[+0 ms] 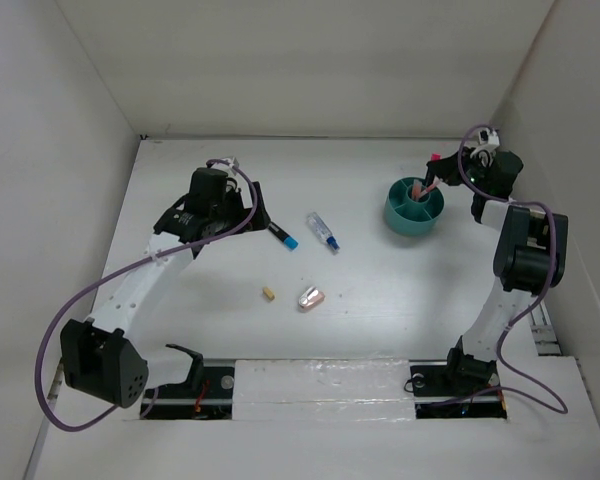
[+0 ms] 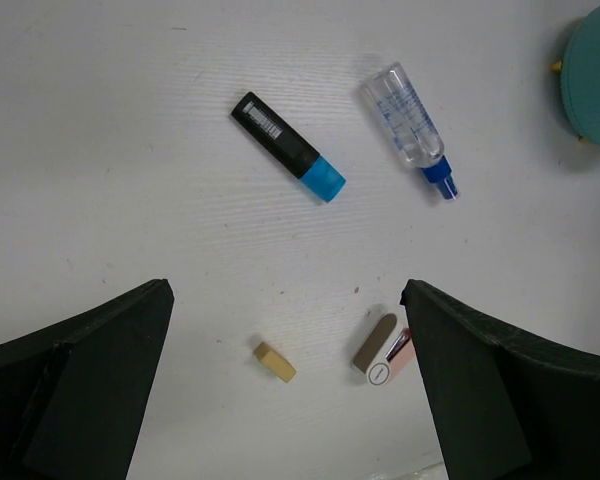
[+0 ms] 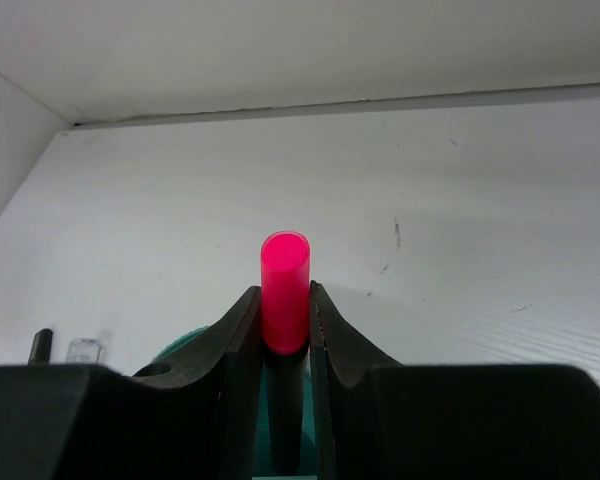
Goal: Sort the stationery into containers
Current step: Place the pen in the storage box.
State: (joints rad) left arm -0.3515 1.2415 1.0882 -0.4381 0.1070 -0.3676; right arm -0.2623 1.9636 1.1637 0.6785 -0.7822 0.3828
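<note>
- Your right gripper (image 3: 285, 318) has its jaws pinched on the pink-capped marker (image 3: 284, 285), cap up, so the marker can go tail-first into a compartment.
- The marker hangs tilted over the teal bowl (image 1: 404, 222) (its lower end looks to be inside the rim).
- Your left gripper (image 2: 285, 290) hovers with jaws spread wide and empty, probably lining up a pick.
- Below it on the worktop (image 2: 100, 150) lie the blue-capped marker (image 2: 288, 147), clear tube (image 2: 408, 116), tan block (image 2: 275, 362) and oval piece (image 2: 380, 350), all apart and unsorted.
</note>
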